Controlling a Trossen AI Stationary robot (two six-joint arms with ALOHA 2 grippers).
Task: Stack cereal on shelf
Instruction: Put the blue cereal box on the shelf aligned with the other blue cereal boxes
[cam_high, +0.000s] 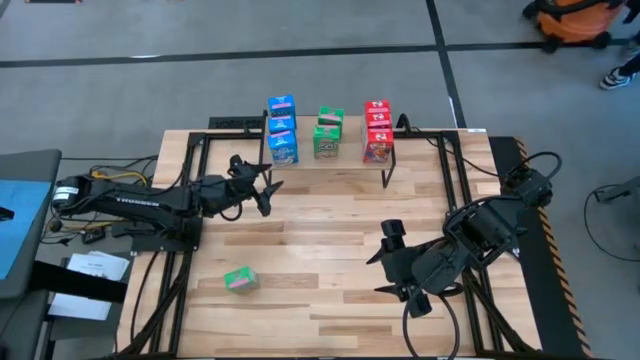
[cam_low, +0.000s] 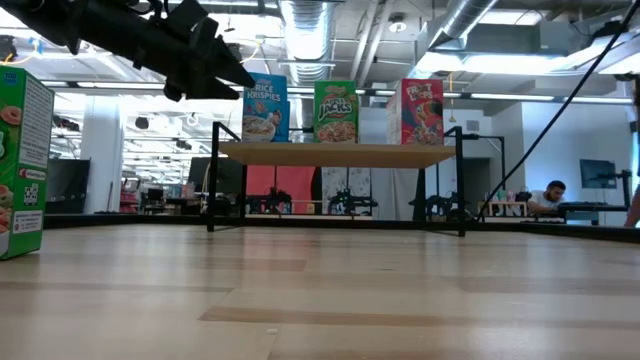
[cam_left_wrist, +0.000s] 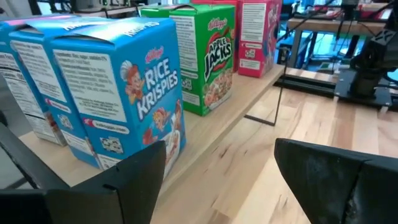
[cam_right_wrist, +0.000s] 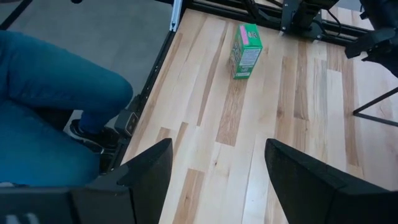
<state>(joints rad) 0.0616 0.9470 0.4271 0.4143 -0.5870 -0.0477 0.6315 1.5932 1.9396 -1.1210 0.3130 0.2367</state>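
The shelf (cam_high: 330, 160) stands at the table's far side. On it stand rows of cereal boxes: blue (cam_high: 282, 130) (cam_left_wrist: 118, 87), green (cam_high: 328, 132) (cam_left_wrist: 208, 56) and red (cam_high: 377, 130) (cam_left_wrist: 255, 34). One more green box (cam_high: 240, 280) (cam_right_wrist: 245, 42) (cam_low: 20, 160) stands upright on the tabletop near the left front. My left gripper (cam_high: 272, 193) (cam_left_wrist: 217, 162) is open and level, just in front of the blue boxes, with nothing between its fingers. My right gripper (cam_high: 386, 265) (cam_right_wrist: 217, 168) hangs open above the table's right front, pointing down-left toward the lone green box.
A person's leg in blue jeans (cam_right_wrist: 56, 81) shows beside the table's front edge. The shelf's black legs (cam_high: 388, 175) stand on the planks. Bare tabletop (cam_high: 330, 250) lies between the two grippers. Cables and a stand (cam_high: 90, 200) sit at the left.
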